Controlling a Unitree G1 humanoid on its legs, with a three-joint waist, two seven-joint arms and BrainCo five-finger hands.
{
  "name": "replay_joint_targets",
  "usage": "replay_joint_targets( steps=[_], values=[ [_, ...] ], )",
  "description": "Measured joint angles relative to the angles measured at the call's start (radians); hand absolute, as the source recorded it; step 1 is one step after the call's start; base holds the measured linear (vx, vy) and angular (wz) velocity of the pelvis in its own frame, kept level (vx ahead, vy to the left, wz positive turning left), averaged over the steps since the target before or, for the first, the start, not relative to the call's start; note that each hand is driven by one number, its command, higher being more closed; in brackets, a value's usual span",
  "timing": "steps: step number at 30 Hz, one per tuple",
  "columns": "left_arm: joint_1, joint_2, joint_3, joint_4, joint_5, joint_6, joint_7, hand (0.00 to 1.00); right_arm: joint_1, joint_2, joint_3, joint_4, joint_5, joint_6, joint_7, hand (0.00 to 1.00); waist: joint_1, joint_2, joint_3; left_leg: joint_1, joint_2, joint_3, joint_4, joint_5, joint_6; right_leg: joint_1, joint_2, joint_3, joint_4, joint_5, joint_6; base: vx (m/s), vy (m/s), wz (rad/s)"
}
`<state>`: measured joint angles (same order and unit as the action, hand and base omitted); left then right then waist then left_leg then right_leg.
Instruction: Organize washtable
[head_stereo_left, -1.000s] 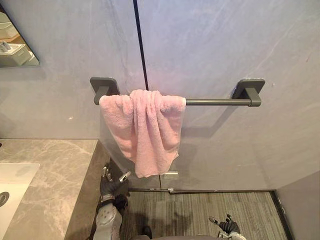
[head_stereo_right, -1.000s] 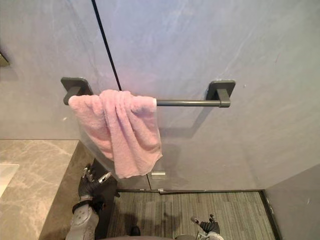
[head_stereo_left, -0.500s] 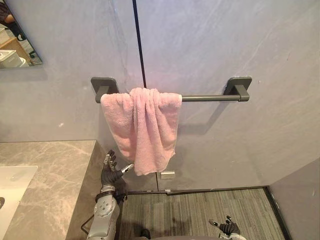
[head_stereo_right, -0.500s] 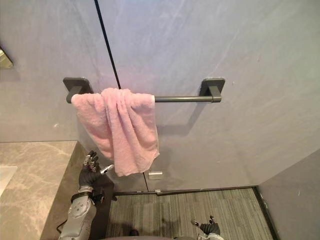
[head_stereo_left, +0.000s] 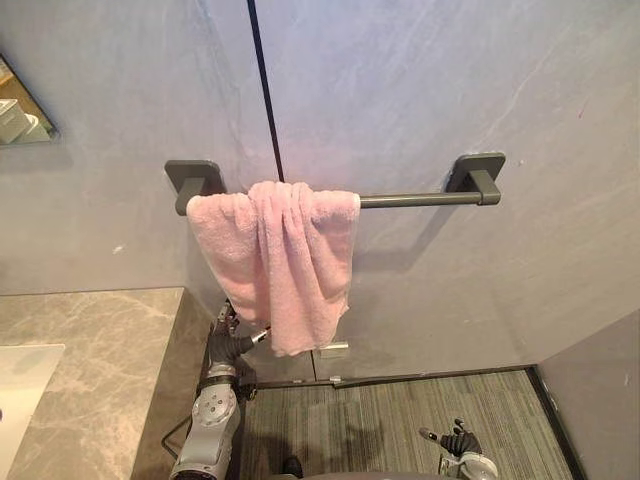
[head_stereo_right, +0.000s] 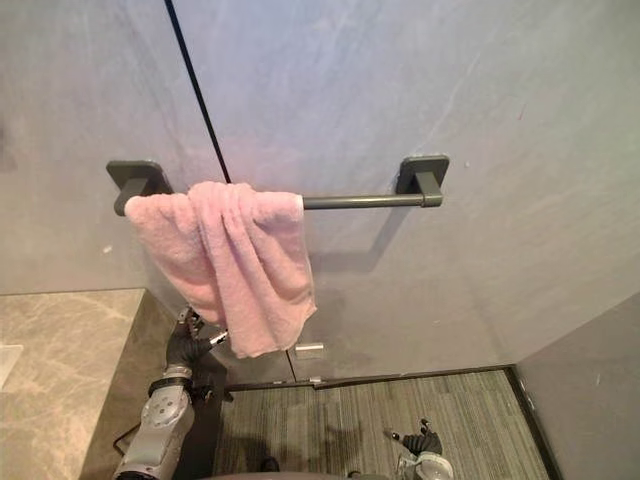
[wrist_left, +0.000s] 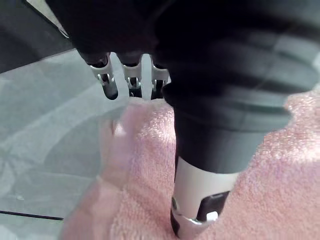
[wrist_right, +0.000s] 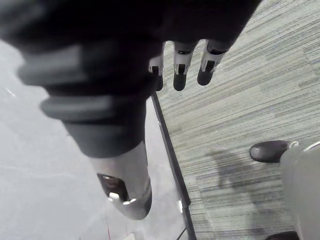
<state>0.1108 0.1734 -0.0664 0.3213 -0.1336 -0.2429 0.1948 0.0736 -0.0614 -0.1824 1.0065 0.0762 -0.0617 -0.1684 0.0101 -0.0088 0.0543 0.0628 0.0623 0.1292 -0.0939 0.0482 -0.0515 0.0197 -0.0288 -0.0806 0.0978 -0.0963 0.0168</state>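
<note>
The right robot hand (head_stereo_left: 458, 441) hangs low over the striped floor (head_stereo_left: 380, 420), released, its fingers loosely straight. Farther out, the left robot hand (head_stereo_left: 231, 342) is raised beside the marble surface's (head_stereo_left: 90, 345) edge. It too is released, with its fingers (wrist_left: 107, 82) pointing straight toward the wall and the thumb spread to one side. Just past that thumb hangs the lower corner of the pink towel (head_stereo_left: 290, 260); whether thumb and cloth touch cannot be told. The towel is draped in a bunch over the end of the dark rail (head_stereo_left: 410, 199) directly above the left robot hand. The rail is fixed to the grey wall (head_stereo_left: 450, 90) beyond.
</note>
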Motion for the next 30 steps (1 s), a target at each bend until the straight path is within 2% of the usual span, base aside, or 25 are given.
replay_joint_targets(
  steps=[11,15,18,20,25,30],
  values=[
    [-0.025,0.025,-0.02,0.007,0.027,0.0,-0.02,1.0,0.004,-0.009,0.002,-0.001,0.001,0.001,0.001,0.0,-0.048,0.003,0.003,-0.012,-0.009,-0.005,-0.001,0.0,0.0,-0.006,-0.008,0.013,-0.03,0.019,0.018,-0.03,0.017,-0.02],
    [-0.025,0.03,-0.018,0.006,0.027,0.0,-0.019,1.0,0.004,-0.011,0.006,-0.029,0.001,-0.001,-0.001,0.0,-0.048,0.003,0.003,-0.013,-0.009,-0.005,-0.001,0.0,0.001,-0.006,-0.006,0.019,-0.036,0.021,0.015,0.05,-0.013,-0.05],
    [-0.024,0.03,-0.014,0.0,0.027,0.0,-0.019,1.0,0.007,-0.018,0.044,-0.142,0.0,-0.003,-0.003,0.0,-0.049,0.003,0.003,-0.013,-0.009,-0.006,0.0,-0.001,0.002,-0.005,-0.005,0.029,-0.048,0.03,0.013,0.04,-0.009,-0.12],
    [-0.024,0.03,-0.012,-0.017,0.027,0.0,-0.019,1.0,0.016,-0.028,0.076,-0.293,-0.008,-0.017,-0.004,0.0,-0.051,0.003,0.003,-0.013,-0.01,-0.017,0.0,-0.001,0.002,-0.006,-0.005,0.033,-0.052,0.033,0.012,0.02,-0.012,-0.07],
    [-0.022,0.03,-0.011,-0.057,0.027,-0.004,-0.017,1.0,0.034,-0.045,0.135,-0.534,-0.024,-0.055,0.0,0.0,-0.05,0.003,0.003,-0.013,-0.009,-0.019,0.0,-0.002,0.003,-0.006,-0.005,0.032,-0.051,0.034,0.013,0.0,0.0,0.0],
    [-0.012,0.029,-0.011,-0.086,0.027,-0.009,-0.016,1.0,0.034,-0.067,0.221,-0.713,-0.04,-0.095,0.052,0.0,-0.05,0.003,0.003,-0.013,-0.009,-0.024,0.0,-0.002,0.003,-0.006,-0.005,0.034,-0.051,0.039,0.016,0.0,0.0,0.0]
  ],
)
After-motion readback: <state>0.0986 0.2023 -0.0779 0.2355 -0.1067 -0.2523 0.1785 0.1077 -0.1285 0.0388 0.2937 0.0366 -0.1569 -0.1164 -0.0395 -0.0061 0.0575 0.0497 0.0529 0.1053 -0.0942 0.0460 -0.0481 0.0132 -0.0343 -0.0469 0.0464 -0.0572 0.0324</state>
